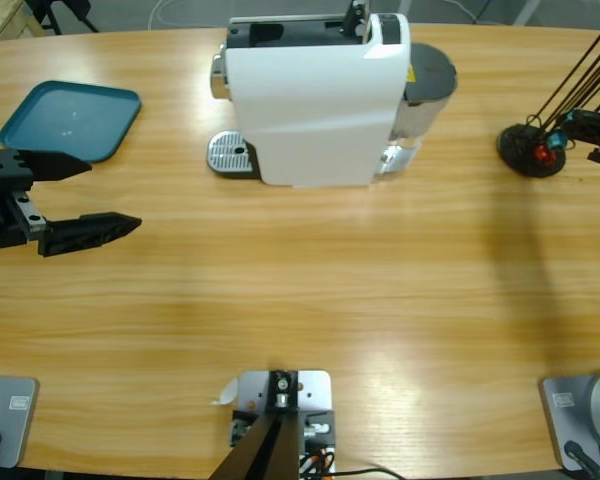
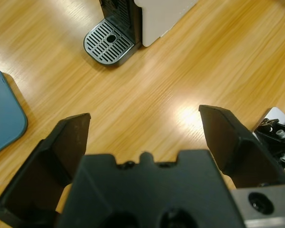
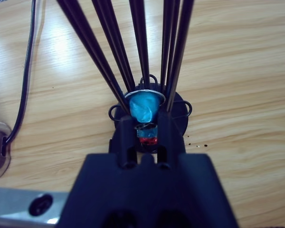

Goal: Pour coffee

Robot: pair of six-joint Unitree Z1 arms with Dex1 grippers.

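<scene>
No coffee and no cup show in any view. The white coffee machine (image 1: 315,100) stands at the back middle of the table, its round metal drip tray (image 1: 230,155) in front; the left wrist view shows that drip tray (image 2: 109,42) bare. My left gripper (image 1: 113,193) hovers open at the table's left side, nothing between its jaws (image 2: 145,114). My right gripper (image 1: 572,133) is at the black capsule stand (image 1: 528,152) on the right. There it is shut (image 3: 146,124) on a blue capsule, with a red capsule just below it.
A teal tray (image 1: 70,120) lies at the back left, beside the left gripper, and shows as a teal edge (image 2: 4,118) in the left wrist view. Thin black rods (image 3: 133,47) rise from the capsule stand around the right gripper. A dark cable (image 3: 26,71) runs over the table nearby.
</scene>
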